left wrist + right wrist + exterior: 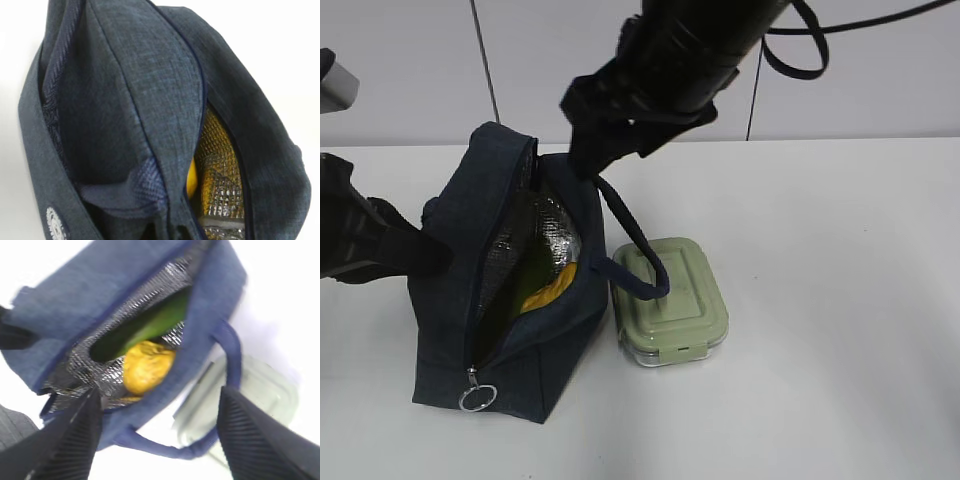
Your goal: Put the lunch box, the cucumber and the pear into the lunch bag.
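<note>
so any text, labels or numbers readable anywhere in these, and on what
No readable text in any view.
Bag: a small round pale emblem low on its side in the left wrist view, cut off and too blurred to read.
Lunch box: lid is plain, no label visible.

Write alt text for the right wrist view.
Open lunch bag seen from above, with the cucumber and pear inside against silvery lining. The right gripper hangs open over it; the lunch box sits outside, beside the bag.
</note>
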Available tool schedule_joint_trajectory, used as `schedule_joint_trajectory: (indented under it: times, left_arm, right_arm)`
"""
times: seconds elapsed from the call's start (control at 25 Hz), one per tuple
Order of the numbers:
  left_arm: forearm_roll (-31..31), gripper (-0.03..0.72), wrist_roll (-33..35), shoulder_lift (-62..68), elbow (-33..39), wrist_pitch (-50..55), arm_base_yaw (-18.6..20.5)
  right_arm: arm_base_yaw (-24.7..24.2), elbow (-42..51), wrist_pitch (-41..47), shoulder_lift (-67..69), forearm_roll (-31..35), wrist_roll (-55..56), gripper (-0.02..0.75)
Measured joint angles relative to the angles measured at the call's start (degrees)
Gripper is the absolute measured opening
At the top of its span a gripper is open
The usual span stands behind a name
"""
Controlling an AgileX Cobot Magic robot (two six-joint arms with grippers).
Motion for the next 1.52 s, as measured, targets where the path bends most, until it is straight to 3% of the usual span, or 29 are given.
schedule_joint_trajectory:
  times: [0.48, 0.72, 1.52]
  left_arm:
    - [0.05, 0.003, 0.00, 0.00, 0.00, -0.06, 0.00]
    - [0.10, 0.003, 0.00, 0.00, 0.00, -0.11, 0.00]
    - [-0.01, 0.003, 0.00, 0.00, 0.00, -0.29, 0.00]
  right_arm:
    - [-22.51, 20.02, 1.26, -0.42, 30.08, -21.20, 0.550]
    - [-29.49, 21.45, 7.86, 4.05, 35.74, -29.00, 0.550]
    - [-30.66, 11.39, 11.00, 20.25, 36.55, -33.83, 0.550]
